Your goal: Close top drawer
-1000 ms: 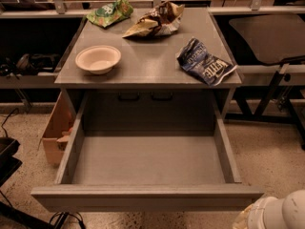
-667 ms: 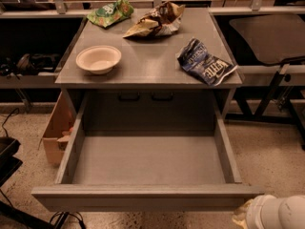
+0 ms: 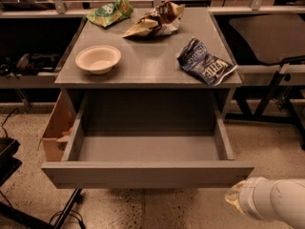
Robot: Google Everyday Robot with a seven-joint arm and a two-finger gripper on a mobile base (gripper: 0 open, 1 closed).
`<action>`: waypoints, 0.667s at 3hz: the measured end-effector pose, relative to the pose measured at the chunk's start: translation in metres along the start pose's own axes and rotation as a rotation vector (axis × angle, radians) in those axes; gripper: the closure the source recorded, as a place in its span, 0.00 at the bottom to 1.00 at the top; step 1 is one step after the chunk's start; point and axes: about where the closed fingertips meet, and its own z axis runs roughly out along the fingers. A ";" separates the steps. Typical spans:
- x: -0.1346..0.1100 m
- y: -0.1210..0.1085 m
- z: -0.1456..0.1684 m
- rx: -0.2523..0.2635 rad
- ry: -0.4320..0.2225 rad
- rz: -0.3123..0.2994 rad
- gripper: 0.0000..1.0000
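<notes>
Speckled tan flooring (image 3: 190,209) runs under a grey desk (image 3: 147,70) that stands before a rail of dark shelving. On the desk top we see a shallow white bowl (image 3: 97,58) at the left. A crumpled blue snack bag (image 3: 206,61) lies at the right edge, a green snack bag (image 3: 109,12) at the back left, and a brown and gold crumpled bag (image 3: 155,20) beside the green one at the back middle. All four lie apart from one another.

Below the desk top, the top drawer (image 3: 147,174) stands pulled far out toward us. Its flat grey front panel is nearest the camera, and its grey floor and side walls are in plain view. An open cardboard box (image 3: 56,128) sits on the floor against the desk's left side, and dark cables trail at the lower left.

Our tool (image 3: 235,199) is at the lower right corner of the view, on the end of a rounded white arm (image 3: 274,205). It lies just below and beside the right end of the drawer's front panel. We cannot tell whether it touches the panel. We also cannot tell how far open it is, and we see nothing held in it.
</notes>
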 end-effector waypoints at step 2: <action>-0.012 -0.019 0.017 0.021 -0.057 0.005 1.00</action>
